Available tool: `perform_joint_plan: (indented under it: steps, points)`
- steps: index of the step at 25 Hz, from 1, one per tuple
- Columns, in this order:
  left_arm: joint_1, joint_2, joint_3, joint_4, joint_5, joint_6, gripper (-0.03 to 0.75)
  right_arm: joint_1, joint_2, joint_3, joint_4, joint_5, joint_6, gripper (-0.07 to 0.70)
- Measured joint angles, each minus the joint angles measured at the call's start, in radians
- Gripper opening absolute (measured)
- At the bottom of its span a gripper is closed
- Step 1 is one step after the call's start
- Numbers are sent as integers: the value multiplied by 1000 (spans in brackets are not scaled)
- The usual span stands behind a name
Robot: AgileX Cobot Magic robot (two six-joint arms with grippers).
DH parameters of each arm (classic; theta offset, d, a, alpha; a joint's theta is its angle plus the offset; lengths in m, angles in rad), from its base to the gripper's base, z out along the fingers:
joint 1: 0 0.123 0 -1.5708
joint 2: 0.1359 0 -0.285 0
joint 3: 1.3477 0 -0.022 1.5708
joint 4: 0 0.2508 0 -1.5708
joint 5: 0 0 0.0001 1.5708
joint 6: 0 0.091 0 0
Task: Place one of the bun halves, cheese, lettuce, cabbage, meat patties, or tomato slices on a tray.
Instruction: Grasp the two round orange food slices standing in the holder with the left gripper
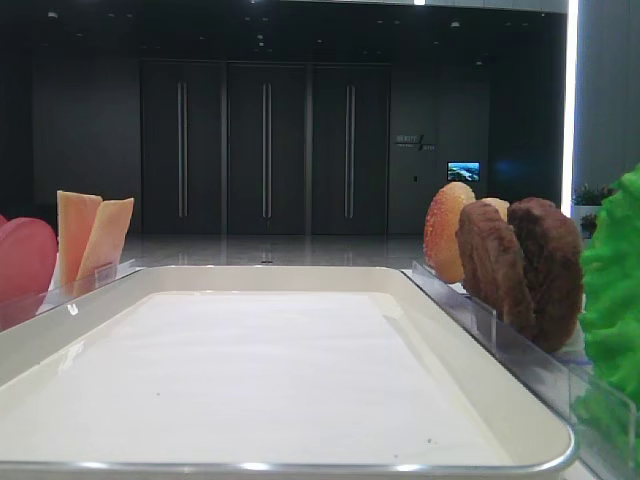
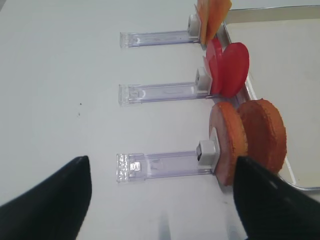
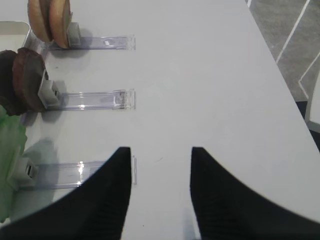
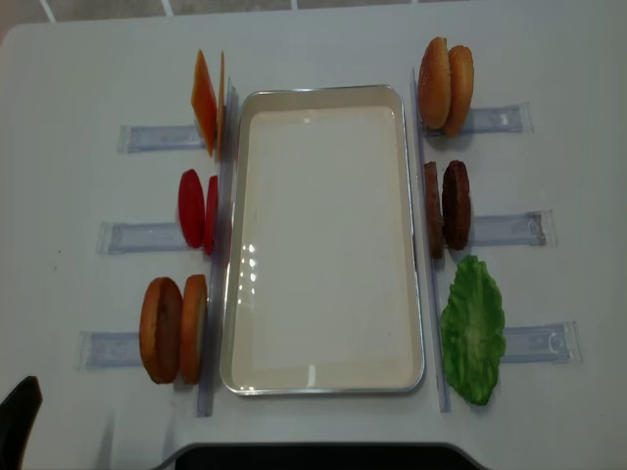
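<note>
The cream tray [image 4: 323, 377] lies in the middle with nothing on its liner. Along its left side stand cheese [image 2: 212, 17], tomato slices [image 2: 230, 67] and orange-brown bun halves [image 2: 250, 140], each in a clear holder. My left gripper [image 2: 162, 200] is open over the bare table, just short of the bun halves, holding nothing. On the tray's right are a second bun pair [image 3: 50, 20], the meat patties [image 3: 25, 80] and lettuce [image 3: 10, 160]. My right gripper [image 3: 161, 190] hangs open and empty beside the lettuce holder. Cabbage is out of view.
Clear plastic holders [image 4: 505, 230] stick out from both long sides of the tray. The white table's right edge [image 3: 280, 65] drops to a grey floor. A domed speckled bun top [image 1: 447, 230] stands at the far right of the tray.
</note>
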Motion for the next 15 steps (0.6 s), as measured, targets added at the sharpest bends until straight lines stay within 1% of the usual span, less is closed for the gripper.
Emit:
perform_joint_plan:
  steps: [10,15]
  points:
    - [0,0,0,0,0,0,690,0,0,0,0,0,0,275]
    - [0,0,0,0,0,0,667,0,0,0,0,0,0,275]
